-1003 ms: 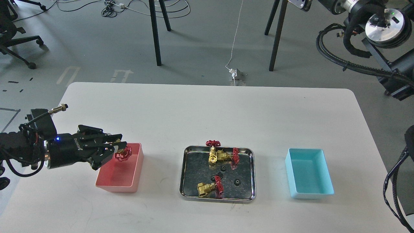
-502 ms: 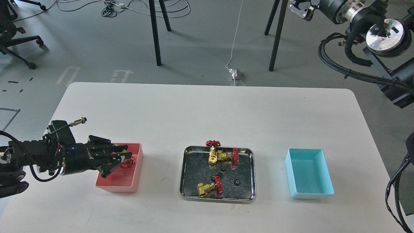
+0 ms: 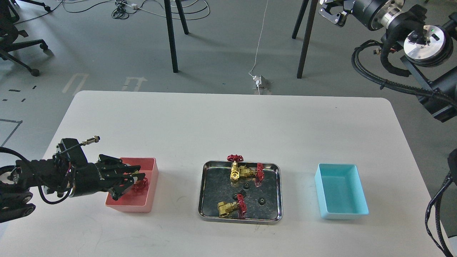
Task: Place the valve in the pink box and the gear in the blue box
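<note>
My left gripper reaches from the left into the pink box. It is opening around a brass valve, and the valve's red handwheel shows at the fingertips, low inside the box. Three more valves lie in the steel tray, with three black gears among them. The blue box stands empty at the right. My right gripper is high at the top right, beyond the table's far edge. It is too small to tell whether it is open or shut.
One valve's red handwheel sticks out over the tray's far rim. Black stand legs and cables stand on the floor beyond the white table. My right arm's cables hang at the right edge.
My left gripper has come down and moved slightly right with the valve, from above the pink box's left rim to low inside it. My right gripper has come further into view at the top right.
</note>
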